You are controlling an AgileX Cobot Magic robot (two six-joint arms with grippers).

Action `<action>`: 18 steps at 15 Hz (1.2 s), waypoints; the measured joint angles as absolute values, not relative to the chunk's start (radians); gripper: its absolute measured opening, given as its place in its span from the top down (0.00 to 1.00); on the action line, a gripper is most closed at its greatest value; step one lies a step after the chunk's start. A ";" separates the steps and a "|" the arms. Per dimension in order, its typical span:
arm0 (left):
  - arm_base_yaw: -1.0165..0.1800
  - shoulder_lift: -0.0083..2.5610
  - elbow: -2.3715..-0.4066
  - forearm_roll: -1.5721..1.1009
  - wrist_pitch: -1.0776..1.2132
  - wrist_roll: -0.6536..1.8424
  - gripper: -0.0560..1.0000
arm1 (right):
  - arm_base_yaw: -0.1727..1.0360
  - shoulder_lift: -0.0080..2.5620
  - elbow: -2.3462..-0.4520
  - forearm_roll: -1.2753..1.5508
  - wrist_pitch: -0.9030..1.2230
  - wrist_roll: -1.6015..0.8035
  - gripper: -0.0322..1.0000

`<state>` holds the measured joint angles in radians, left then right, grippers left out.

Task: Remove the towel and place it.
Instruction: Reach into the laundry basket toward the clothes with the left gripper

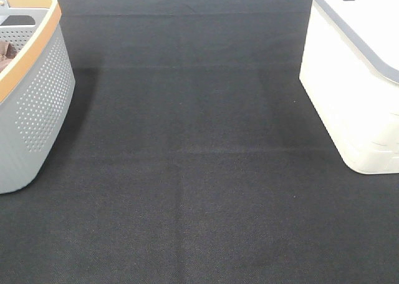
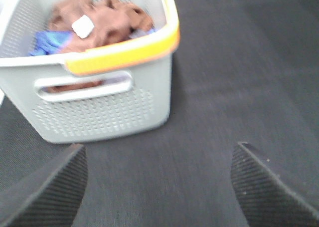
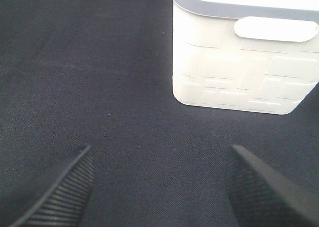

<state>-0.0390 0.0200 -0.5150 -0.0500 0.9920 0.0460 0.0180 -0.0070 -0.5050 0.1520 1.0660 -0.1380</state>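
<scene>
In the grey basket [image 2: 107, 114] at the left, the crumpled reddish-brown towel [image 2: 102, 25] lies just ahead of the left gripper [image 2: 159, 149], the nearer one, its jaws spread wide and empty, while the right gripper [image 3: 160, 151], equally spread and empty, faces the white bin [image 3: 239, 75] at the right.

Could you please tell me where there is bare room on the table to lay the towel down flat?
The whole black mat between the grey basket on the left and the white bin on the right is bare. The basket itself is crowded: the towel lies bunched there beside a blue cloth.
</scene>
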 joint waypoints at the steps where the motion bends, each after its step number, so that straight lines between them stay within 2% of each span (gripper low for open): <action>1: -0.039 0.051 -0.519 -0.033 0.933 -0.012 0.23 | 0.018 -0.007 -0.505 0.152 1.066 -0.138 0.29; 5: -0.039 0.279 -0.520 0.053 0.642 -0.186 0.23 | 0.018 -0.007 -0.505 0.152 1.066 -0.138 0.29; 10: -0.039 0.706 -0.530 0.081 0.400 -0.202 0.26 | 0.018 -0.007 -0.505 0.152 1.066 -0.138 0.29; 13: -0.039 0.980 -0.653 0.080 0.382 -0.249 0.26 | 0.018 -0.007 -0.505 0.152 1.066 -0.138 0.29; 15: -0.039 1.038 -0.702 0.080 0.382 -0.257 0.26 | 0.018 -0.007 -0.505 0.152 1.066 -0.138 0.29; 18: -0.032 1.243 -0.919 0.080 0.480 -0.284 0.26 | 0.018 -0.007 -0.505 0.152 1.066 -0.138 0.29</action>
<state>-0.0320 1.2430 -0.9190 0.0800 0.4800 -0.2840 0.0180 -0.0070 -0.5050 0.1520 1.0660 -0.1380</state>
